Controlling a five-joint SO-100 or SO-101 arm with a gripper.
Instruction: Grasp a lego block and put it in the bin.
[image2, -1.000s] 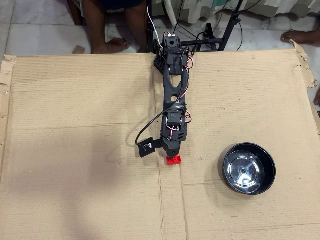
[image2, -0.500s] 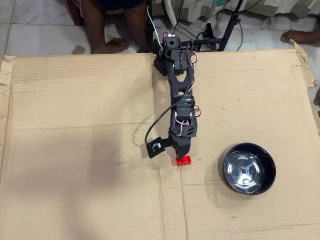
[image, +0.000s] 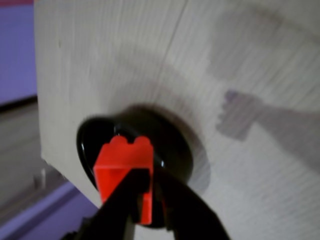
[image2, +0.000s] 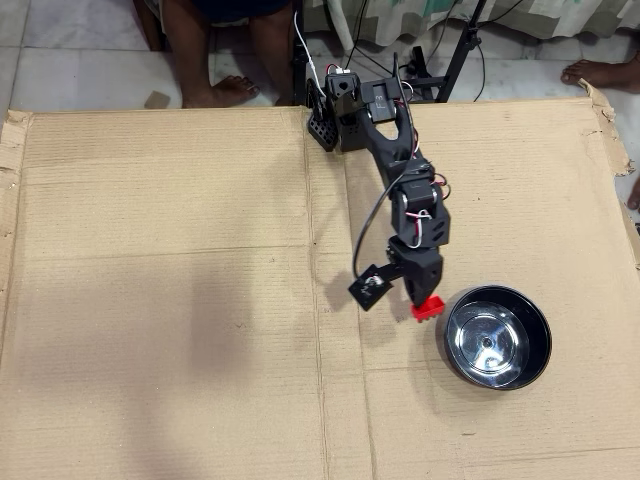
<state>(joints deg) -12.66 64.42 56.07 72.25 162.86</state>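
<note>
The lego block (image2: 428, 308), a small bright red studded brick, is pinched between the jaws of the gripper (image2: 424, 300). In the overhead view it sits at the tip of the black arm (image2: 408, 190), just left of the bin (image2: 497, 338) and close to its rim without being over the opening. In the wrist view the block (image: 122, 172) fills the lower middle of the picture, studs up, with the two dark fingers (image: 120, 200) closing on its lower part from below; the gripper (image: 142, 197) is blurred here, so exactly where each finger meets the plastic is hard to make out, though the brick looks clamped by one thin side wall.

Behind the block in the wrist view lies the bin (image: 172, 145), a round black bowl whose near edge the brick partly hides. From above, the bowl shows a glossy, reflective inside with a bright ring at its centre.

Both rest on or hang over the worktop (image2: 170, 300), a large sheet of brown cardboard with creases. The arm's base (image2: 345, 100) stands at the far edge of the sheet. Bare feet (image2: 225, 92) show on the tiled floor beyond.
</note>
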